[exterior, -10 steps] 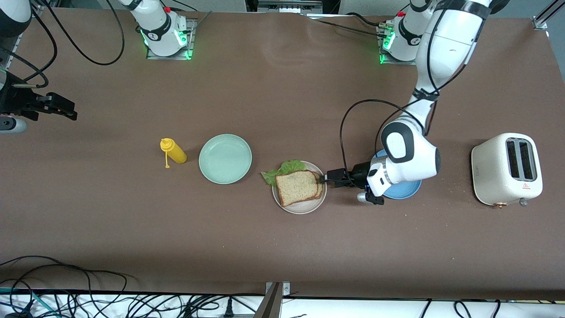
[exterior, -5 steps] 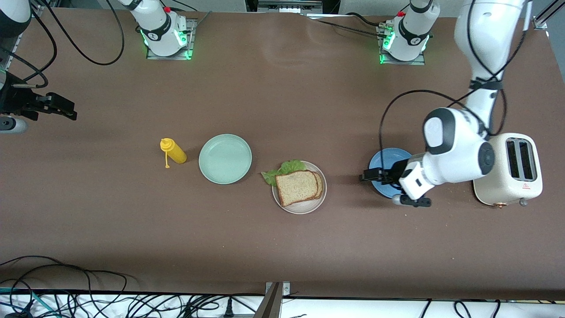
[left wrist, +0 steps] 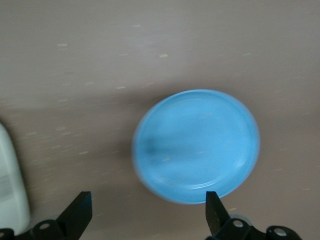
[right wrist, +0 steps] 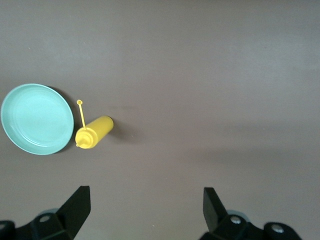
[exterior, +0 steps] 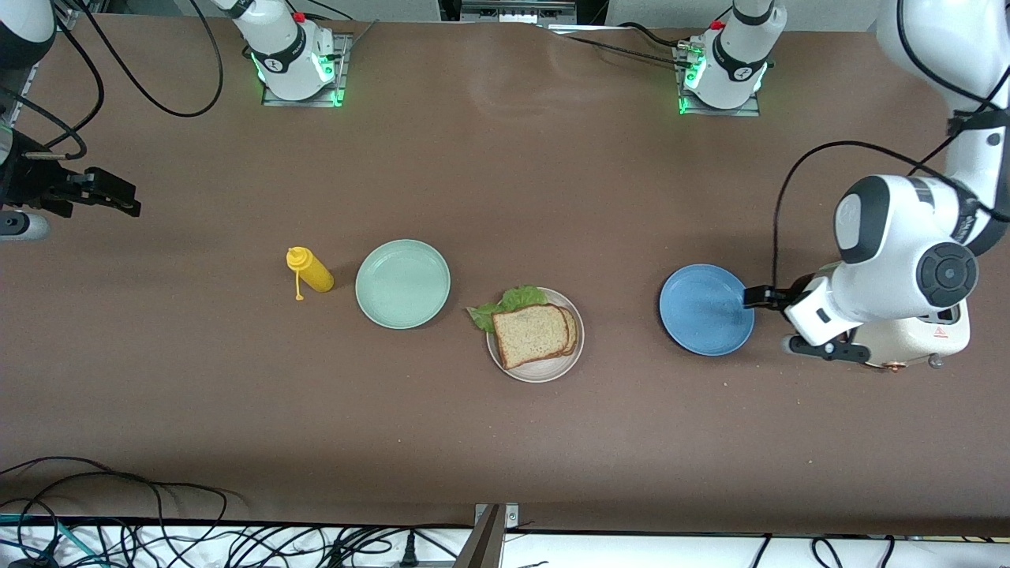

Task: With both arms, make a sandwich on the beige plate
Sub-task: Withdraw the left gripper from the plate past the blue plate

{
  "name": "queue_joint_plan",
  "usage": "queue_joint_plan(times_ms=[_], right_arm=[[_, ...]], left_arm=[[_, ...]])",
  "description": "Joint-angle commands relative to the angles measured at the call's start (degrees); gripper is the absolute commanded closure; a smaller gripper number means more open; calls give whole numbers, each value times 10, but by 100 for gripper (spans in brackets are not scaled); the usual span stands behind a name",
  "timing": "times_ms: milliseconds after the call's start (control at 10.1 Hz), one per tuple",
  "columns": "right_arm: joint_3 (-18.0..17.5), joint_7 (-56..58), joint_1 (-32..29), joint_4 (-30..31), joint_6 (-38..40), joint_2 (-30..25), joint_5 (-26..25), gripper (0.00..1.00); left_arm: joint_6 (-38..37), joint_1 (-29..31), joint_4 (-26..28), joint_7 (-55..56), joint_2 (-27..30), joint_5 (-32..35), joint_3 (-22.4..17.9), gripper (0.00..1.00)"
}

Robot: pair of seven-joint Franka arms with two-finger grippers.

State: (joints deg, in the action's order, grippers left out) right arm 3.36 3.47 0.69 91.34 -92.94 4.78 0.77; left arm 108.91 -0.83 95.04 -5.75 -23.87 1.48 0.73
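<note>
Sandwich (exterior: 533, 332) on beige plate (exterior: 544, 369), mint plate (exterior: 402, 284) beside, blue plate (exterior: 705, 309) near

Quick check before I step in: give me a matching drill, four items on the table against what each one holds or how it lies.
Items:
1. beige plate
2. blue plate
3. mustard bottle
4. toaster

States:
A. standing upright beside the mint-green plate
B. partly hidden under the left arm's wrist
C. carries the sandwich
D. bare, beside the open left gripper

Pairs: 1-C, 2-D, 3-A, 4-B
</note>
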Motion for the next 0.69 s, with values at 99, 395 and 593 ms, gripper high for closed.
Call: queue_joint_plan(times_ms=[99,395,593], right_arm=[[4,2,-5,-6,0,3,18,0],[4,3,-4,-6,-1,4,13,0],[4,2,-3,-6,-3,4,14,0]], left_arm=[[-90,23,-48,7,19,73,5,0],[-132,37,-71,7,38,77,6,0],[-128,39,-30,7,97,76,6,0]])
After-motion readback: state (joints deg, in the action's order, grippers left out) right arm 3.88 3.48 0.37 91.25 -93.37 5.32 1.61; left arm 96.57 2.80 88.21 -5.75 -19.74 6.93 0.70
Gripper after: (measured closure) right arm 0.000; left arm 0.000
